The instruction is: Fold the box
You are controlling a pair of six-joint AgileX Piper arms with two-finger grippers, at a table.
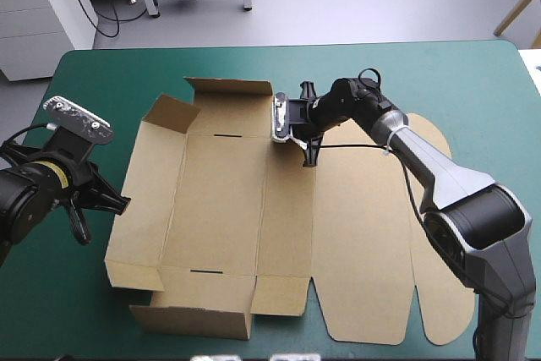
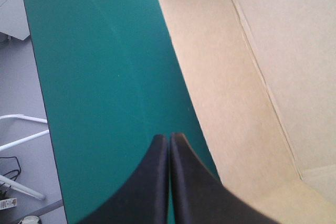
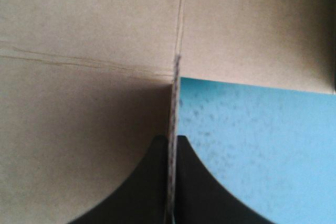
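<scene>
- The box (image 1: 220, 200) lies open on the teal-green worktop (image 1: 101, 82), from the left side across the middle. Some of its walls are already half raised.
- My right tool (image 3: 172, 141) is clenched on a standing edge of the brown board at the far side. I think it is the flap at the far end of the right wall (image 1: 232, 107), held to fold it up, but this view is very close.
- My left tool (image 2: 169, 142) is clenched on nothing. It waits over the worktop just beside the left wall (image 2: 210, 103), probably to push it.
</scene>
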